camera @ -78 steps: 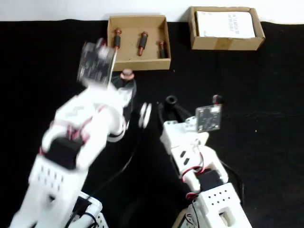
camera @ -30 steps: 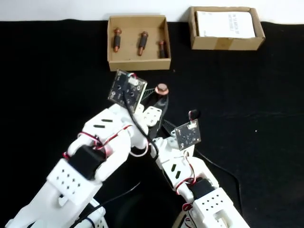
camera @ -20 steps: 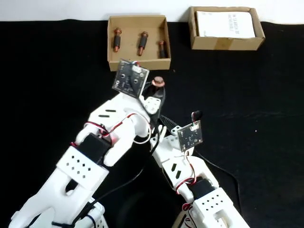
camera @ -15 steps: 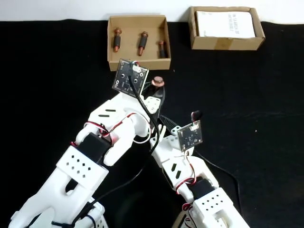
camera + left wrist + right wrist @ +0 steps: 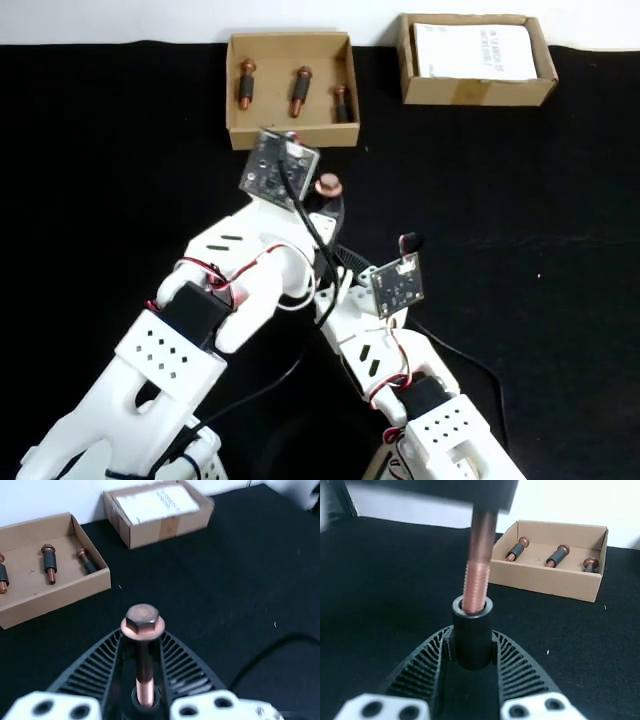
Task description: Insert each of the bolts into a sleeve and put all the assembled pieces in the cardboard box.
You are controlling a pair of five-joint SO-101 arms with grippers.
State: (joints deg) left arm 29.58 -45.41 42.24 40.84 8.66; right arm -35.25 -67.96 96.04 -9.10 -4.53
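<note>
High view: open brown cardboard box [image 5: 290, 135] at far edge of black bench [image 5: 120, 180] holds three assembled bolt-and-sleeve pieces [image 5: 300, 90]. Second cardboard box with white paper [image 5: 475, 92] sits beside it.

Left wrist view: left claw [image 5: 142, 642] clenched on one copper hex-head bolt [image 5: 143, 622], upright.

Right wrist view: right claw [image 5: 472, 647] grasps one black cylindrical sleeve [image 5: 472, 635]. Bolt tip just inside bore. Best approach: hold bolt plumb, push straight down, grip sleeve firm.

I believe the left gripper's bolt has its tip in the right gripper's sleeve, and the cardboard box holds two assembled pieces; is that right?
Nearly: the high view shows three assembled pieces in the cardboard box, not two. The left gripper's bolt does have its tip in the right gripper's sleeve.
</note>
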